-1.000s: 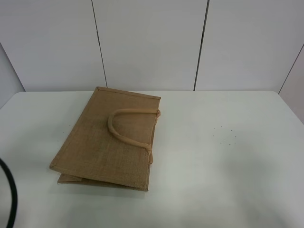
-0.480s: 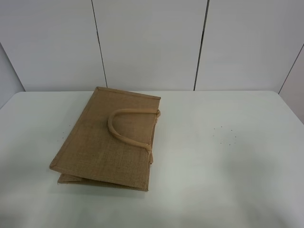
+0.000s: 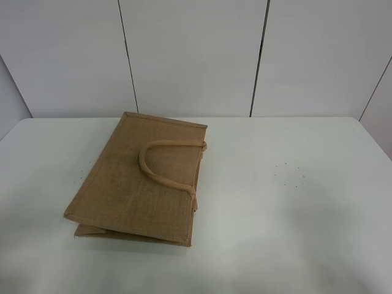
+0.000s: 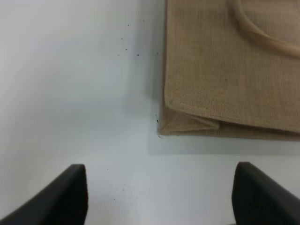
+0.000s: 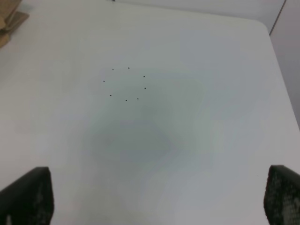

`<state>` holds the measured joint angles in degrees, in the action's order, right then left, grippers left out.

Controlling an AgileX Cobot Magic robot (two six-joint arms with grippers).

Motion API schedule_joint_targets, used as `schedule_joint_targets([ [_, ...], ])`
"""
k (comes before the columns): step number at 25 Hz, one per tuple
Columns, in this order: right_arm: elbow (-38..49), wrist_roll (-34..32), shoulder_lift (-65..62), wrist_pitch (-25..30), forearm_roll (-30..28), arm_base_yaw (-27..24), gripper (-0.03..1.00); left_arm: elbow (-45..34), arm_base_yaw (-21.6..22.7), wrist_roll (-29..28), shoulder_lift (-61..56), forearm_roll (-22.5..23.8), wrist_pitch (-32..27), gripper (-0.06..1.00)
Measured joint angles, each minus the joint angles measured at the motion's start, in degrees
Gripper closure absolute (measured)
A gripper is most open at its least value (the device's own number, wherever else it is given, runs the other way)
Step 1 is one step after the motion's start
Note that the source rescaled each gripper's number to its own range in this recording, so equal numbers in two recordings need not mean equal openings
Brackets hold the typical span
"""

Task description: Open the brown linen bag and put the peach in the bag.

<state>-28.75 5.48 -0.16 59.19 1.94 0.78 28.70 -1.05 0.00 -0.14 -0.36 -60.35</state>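
The brown linen bag (image 3: pixel 138 180) lies flat and closed on the white table (image 3: pixel 288 214), left of the middle, with its beige loop handle (image 3: pixel 160 166) resting on top. In the left wrist view the bag's near corner (image 4: pixel 225 79) shows, and my left gripper (image 4: pixel 159 201) is open above bare table a little short of that corner. My right gripper (image 5: pixel 154 197) is open over bare table by a ring of small dots (image 5: pixel 125 84); a bit of the bag (image 5: pixel 9 23) shows at the frame's corner. The peach is out of view. Neither gripper shows in the exterior view.
White wall panels (image 3: pixel 196 55) stand behind the table's far edge. The table's right rounded corner (image 5: pixel 262 28) shows in the right wrist view. Faint dot marks (image 3: pixel 291 174) lie right of the bag.
A black cable at the lower left edge of the exterior view one second ago has left the frame. The bag has not moved.
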Motion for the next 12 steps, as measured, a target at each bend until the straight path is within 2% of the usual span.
schedule_joint_targets([
  [12, 0.0, 0.0, 0.0, 0.0, 0.0, 0.0, -0.03, 0.0, 0.0, 0.0, 0.0, -0.05, 0.0, 0.05],
])
